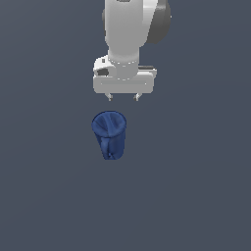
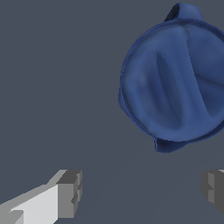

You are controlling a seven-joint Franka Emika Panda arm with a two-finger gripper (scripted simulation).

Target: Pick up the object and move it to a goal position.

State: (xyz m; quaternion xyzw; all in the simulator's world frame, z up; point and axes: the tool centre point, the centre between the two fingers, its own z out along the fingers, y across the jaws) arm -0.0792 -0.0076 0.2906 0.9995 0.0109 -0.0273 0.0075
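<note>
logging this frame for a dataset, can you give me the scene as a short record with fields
scene: simulator render, plain dark grey floor
object: dark blue cup, faceted, tapered, side handle
object state: standing on the floor with its mouth up, not held
hand: open, fingers spread, nothing between them
hand vs cup: apart, no contact; in the wrist view the cup lies off to one side of the gap between the fingers
task stage: cup not yet grasped
goal marker: none visible

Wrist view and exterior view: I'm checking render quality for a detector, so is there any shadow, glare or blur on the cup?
Exterior view: flat, even light, no cast shadow under the blue cup, slightly soft edges, no glare. Wrist view: the cup is large, cut off at the frame edge, with soft shading inside; the open claw fingertips look blocky.
</note>
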